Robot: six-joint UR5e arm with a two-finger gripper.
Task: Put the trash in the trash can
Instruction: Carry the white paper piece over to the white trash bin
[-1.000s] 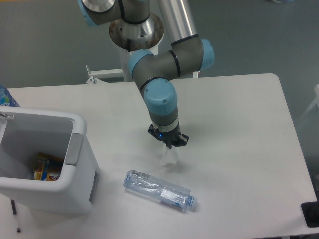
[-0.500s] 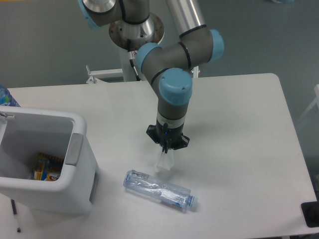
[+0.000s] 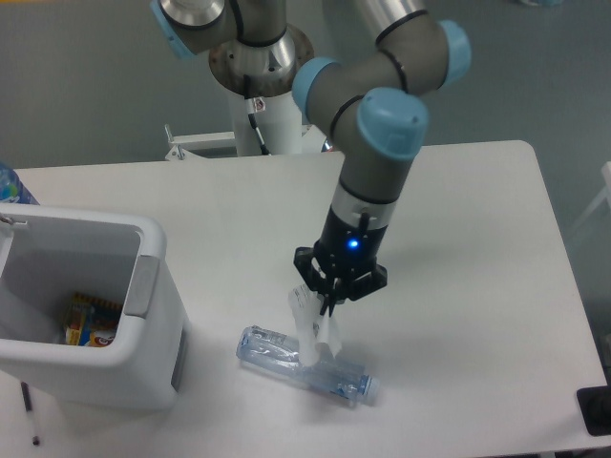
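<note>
Your gripper [image 3: 318, 336] sits over the bottle [image 3: 304, 365].

Largest first: table [image 3: 458, 210], then trash can [image 3: 143, 358] at left w/ an orange-yellow packet [image 3: 88, 322] inside. Bottle lies on its side near the front edge, well apart from the can. Fingers aren't closed on it. Paper wrapper not made out.

White table [image 3: 458, 219]: bottle [image 3: 305, 361], bin [image 3: 153, 315]
</note>
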